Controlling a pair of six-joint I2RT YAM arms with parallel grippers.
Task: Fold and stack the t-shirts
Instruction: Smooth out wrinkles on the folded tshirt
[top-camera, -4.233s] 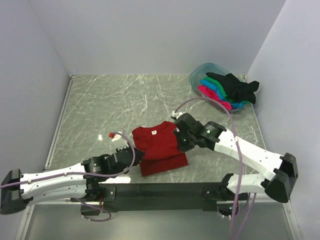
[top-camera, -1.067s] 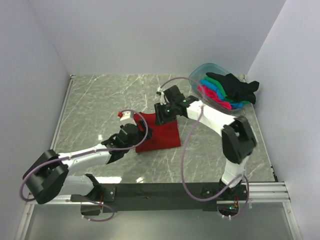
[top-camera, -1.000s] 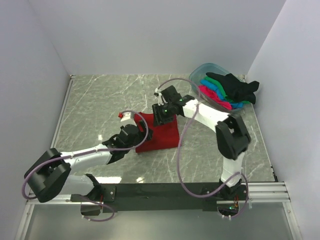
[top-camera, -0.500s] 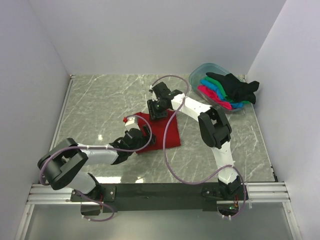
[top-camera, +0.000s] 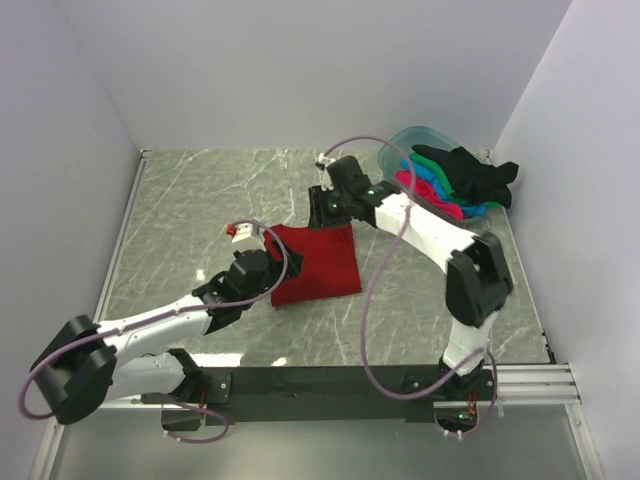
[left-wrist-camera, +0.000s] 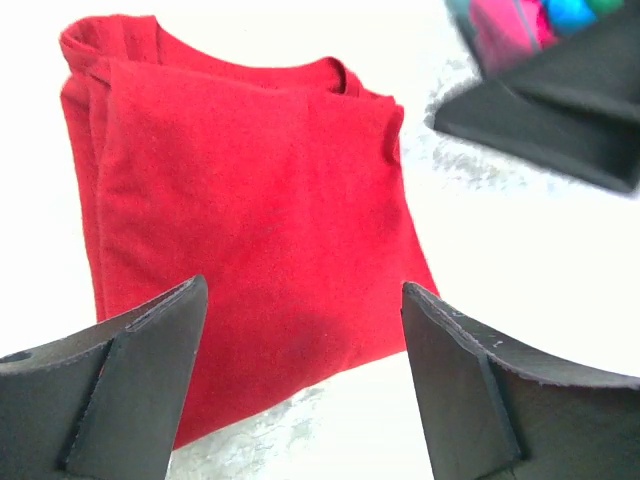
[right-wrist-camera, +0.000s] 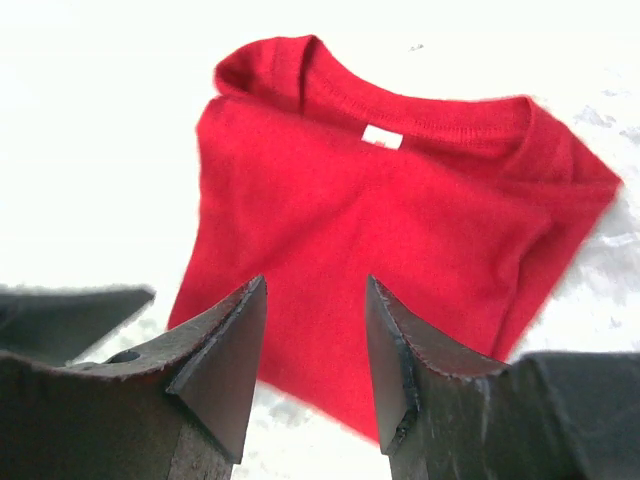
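A robotics lab work cell is suggested. A green marble-patterned table (top-camera: 200, 200) is closed in on 3 sides by plain pale walls (top-camera: 300, 70). At its near edge a left arm (top-camera: 160, 318) and a right arm (top-camera: 432, 232), both white and black, are bolted to a black rail (top-camera: 320, 382), and purple cables (top-camera: 363, 310) are seen looped in the open. A bare metal frame (top-camera: 520, 372) is seen beside the rail.

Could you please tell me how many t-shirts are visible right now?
5. The dark red shirt lies folded on the table; black shirt draped over the tub; green shirt, blue shirt and pink shirt inside it. Others may be hidden underneath.
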